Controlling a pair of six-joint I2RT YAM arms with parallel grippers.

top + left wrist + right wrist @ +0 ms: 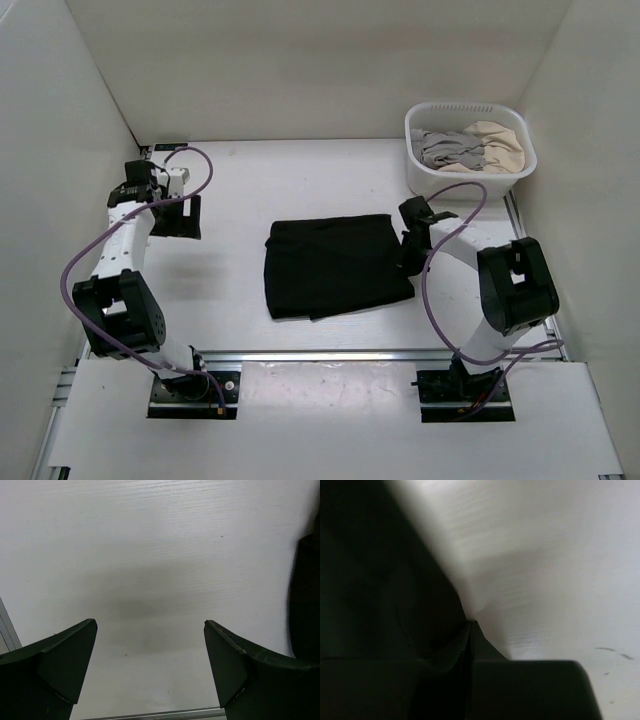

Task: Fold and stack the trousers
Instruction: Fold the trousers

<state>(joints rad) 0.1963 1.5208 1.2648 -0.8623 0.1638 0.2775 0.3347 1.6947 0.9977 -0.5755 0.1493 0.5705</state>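
Trousers (335, 265) lie folded in a flat black rectangle on the table (240, 180). Right fingers (520, 690) are together at the trousers' right edge; can't tell if cloth is pinched between them. Left fingers (60, 665) are spread apart, holding nothing, well left of the trousers. Basket (470, 150) of grey and beige garments sits behind-right of the trousers. Risk: if a layer is snagged, any pull likely opens the fold. With the left side unheld, the bundle could slide.

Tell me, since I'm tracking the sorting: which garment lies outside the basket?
The black trousers, folded flat mid-table. The grey garment and the beige garment lie crumpled inside the white basket.
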